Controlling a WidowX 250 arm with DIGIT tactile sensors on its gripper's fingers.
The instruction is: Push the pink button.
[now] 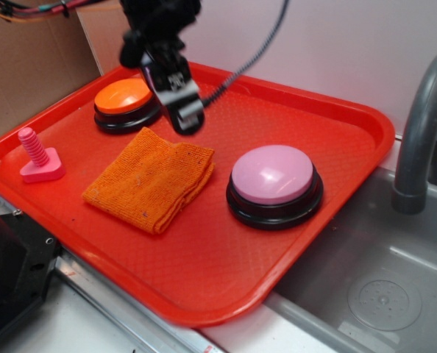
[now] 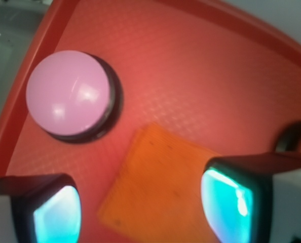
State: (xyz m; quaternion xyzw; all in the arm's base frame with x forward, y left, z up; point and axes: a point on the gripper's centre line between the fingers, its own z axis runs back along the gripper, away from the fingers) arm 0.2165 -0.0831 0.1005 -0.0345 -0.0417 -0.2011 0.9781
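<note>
The pink button (image 1: pixel 273 175), a large pale pink dome on a black round base, sits on the right part of the red tray (image 1: pixel 204 287). In the wrist view the pink button (image 2: pixel 68 94) is at the upper left. My gripper (image 1: pixel 183 103) hangs above the tray's back middle, over the far corner of the orange cloth (image 1: pixel 151 179), well to the left of the pink button. In the wrist view my gripper (image 2: pixel 140 210) is open and empty, its two fingers wide apart with the cloth (image 2: pixel 158 182) between them below.
An orange-topped button (image 1: pixel 124 104) stands at the tray's back left. A hot-pink bolt (image 1: pixel 39 156) stands at the left edge. A grey sink (image 1: pixel 384 287) with a faucet (image 1: pixel 422 118) lies to the right. Cardboard stands at the back left.
</note>
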